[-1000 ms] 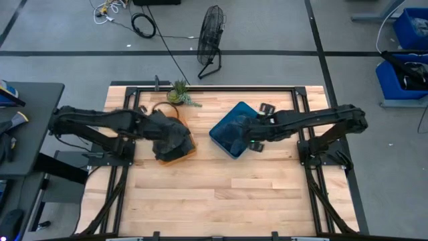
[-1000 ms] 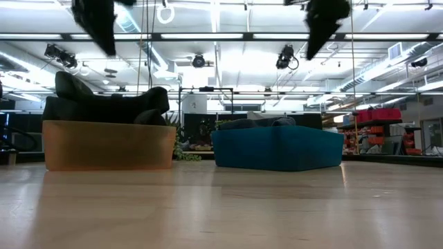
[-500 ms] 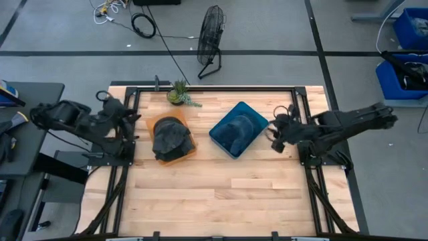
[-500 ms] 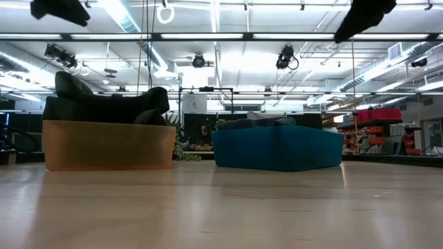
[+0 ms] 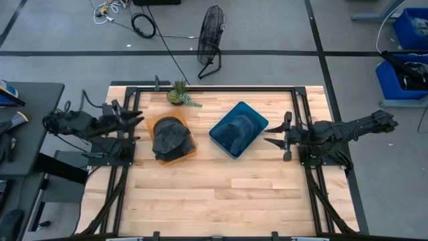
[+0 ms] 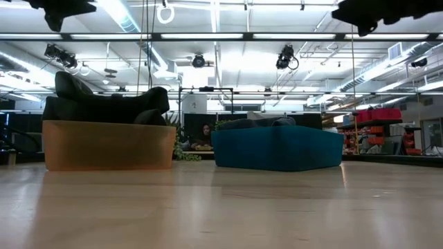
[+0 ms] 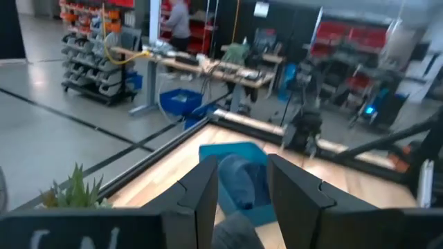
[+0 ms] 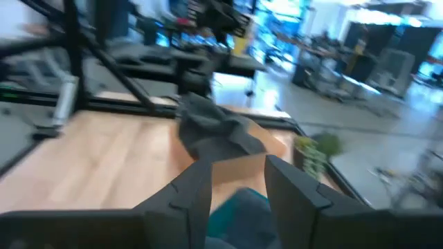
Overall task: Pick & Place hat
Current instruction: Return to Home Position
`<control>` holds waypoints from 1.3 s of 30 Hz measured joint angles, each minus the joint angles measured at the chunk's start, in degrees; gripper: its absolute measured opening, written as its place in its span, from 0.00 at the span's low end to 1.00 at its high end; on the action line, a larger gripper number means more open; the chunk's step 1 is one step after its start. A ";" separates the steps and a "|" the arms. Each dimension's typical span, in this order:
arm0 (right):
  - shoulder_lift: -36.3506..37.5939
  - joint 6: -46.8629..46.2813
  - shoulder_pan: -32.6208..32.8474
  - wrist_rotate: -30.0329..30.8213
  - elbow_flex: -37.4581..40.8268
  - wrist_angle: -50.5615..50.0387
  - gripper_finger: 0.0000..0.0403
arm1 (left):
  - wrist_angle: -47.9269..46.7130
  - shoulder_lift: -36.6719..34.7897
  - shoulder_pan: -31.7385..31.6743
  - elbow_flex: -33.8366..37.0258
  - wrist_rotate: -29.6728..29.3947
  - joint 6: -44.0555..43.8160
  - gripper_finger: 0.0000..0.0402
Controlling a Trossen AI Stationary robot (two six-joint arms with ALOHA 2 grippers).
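A dark grey hat lies crumpled in an orange bin on the table's far left part. A blue-grey hat lies in a blue bin beside it on the right. In the low view the dark hat bulges above the orange bin's wall, and the blue hat just tops the blue bin. My left gripper hovers open at the table's left edge, pointing at the orange bin. My right gripper hovers open by the right edge, pointing at the blue bin. Both are empty.
A small potted plant stands at the far edge behind the orange bin. A black fan stands on the floor beyond the table. Black frame rails border the far and side edges. Bare wood covers the near half.
Both arms have pulled back from above the bins. The left gripper went from over the orange bin toward the table's left edge, the right from over the blue bin toward the right edge, both rising. The hats and bins have stayed in place.
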State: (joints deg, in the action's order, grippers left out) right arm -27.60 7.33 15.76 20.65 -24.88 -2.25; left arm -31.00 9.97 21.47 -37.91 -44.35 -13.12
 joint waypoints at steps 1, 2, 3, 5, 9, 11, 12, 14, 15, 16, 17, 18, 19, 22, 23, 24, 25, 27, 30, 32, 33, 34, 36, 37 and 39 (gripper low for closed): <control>1.56 0.39 -0.09 -1.60 1.00 0.03 0.34 | -0.21 -1.38 0.00 0.00 0.23 0.35 0.32; 3.06 0.55 -0.17 -2.85 1.89 0.03 0.34 | -0.40 -2.88 0.00 -0.01 0.68 0.86 0.32; 4.47 0.64 -0.23 -3.66 2.71 0.12 0.34 | -0.71 -4.02 0.00 -0.03 1.07 1.52 0.32; 6.71 0.74 -0.23 -4.22 4.19 0.19 0.34 | -0.02 -5.63 -0.02 1.07 2.09 2.36 0.32; 9.98 3.49 -0.24 -4.22 8.91 4.82 0.34 | 3.45 -7.05 -0.02 7.09 5.45 4.63 0.32; 11.12 4.18 -0.25 -4.32 12.05 8.30 0.34 | 7.53 -7.10 -0.02 11.58 6.71 4.86 0.32; 11.57 4.50 -0.27 -4.77 13.56 10.05 0.34 | 10.11 -7.05 -0.02 13.84 6.93 5.03 0.32; 12.31 5.72 -0.47 -6.45 16.59 13.73 0.34 | 16.14 -7.05 -0.02 18.00 7.16 6.81 0.32; 12.58 6.36 -0.68 -7.56 17.90 15.48 0.34 | 19.00 -7.05 -0.02 19.93 7.19 7.79 0.32; 12.83 6.76 -0.94 -8.67 19.00 16.97 0.34 | 21.37 -7.05 -0.02 21.65 7.24 8.42 0.32; 13.11 6.97 -1.27 -10.02 19.98 17.95 0.34 | 23.72 -7.05 -0.04 23.10 7.24 9.14 0.32; 13.35 7.15 -1.64 -11.13 20.60 18.08 0.34 | 25.90 -7.05 -0.10 24.41 7.57 9.35 0.32; 13.56 7.20 -2.03 -12.22 21.00 17.98 0.34 | 27.80 -7.09 -0.19 25.64 8.25 9.60 0.32; 14.07 8.12 -3.47 -12.89 21.37 17.16 0.34 | 28.59 -7.07 -0.54 27.33 9.21 9.39 0.32; 14.34 8.31 -4.01 -12.50 21.37 16.59 0.34 | 28.58 -7.10 -0.86 27.14 8.97 9.61 0.32; 14.77 8.77 -4.62 -12.17 21.37 15.79 0.34 | 28.59 -7.12 -1.12 26.54 8.62 10.54 0.32; 15.22 8.98 -5.37 -12.16 21.37 15.10 0.34 | 28.73 -7.12 -1.40 25.72 8.54 11.87 0.32; 16.17 7.83 -6.70 -12.41 21.37 13.79 0.34 | 28.87 -7.14 -1.80 23.94 8.56 14.55 0.32; 17.65 5.26 -8.29 -13.15 21.37 9.22 0.34 | 27.58 -7.16 -1.86 22.19 8.57 16.84 0.32; 18.53 3.19 -9.18 -14.17 21.39 6.15 0.34 | 26.68 -7.14 -1.88 22.25 8.58 16.59 0.32; 18.92 2.32 -9.56 -15.12 21.39 5.06 0.34 | 26.62 -7.14 -1.88 22.73 8.57 16.17 0.32; 19.21 1.77 -9.89 -16.01 21.39 4.42 0.34 | 26.69 -7.14 -1.88 23.52 8.58 15.33 0.32; 19.64 1.74 -10.45 -17.75 21.39 4.03 0.34 | 27.06 -7.14 -2.00 25.67 8.60 13.98 0.32; 19.74 2.20 -10.66 -18.19 21.39 4.03 0.34 | 27.70 -7.13 -2.16 26.80 8.60 13.54 0.32; 19.88 3.04 -10.96 -18.80 21.39 3.97 0.34 | 30.12 -7.12 -2.60 29.15 8.62 12.34 0.32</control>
State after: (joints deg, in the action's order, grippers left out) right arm -7.72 10.38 4.79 1.85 -3.49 1.73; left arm -0.88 2.85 18.88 -8.76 -35.73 -0.77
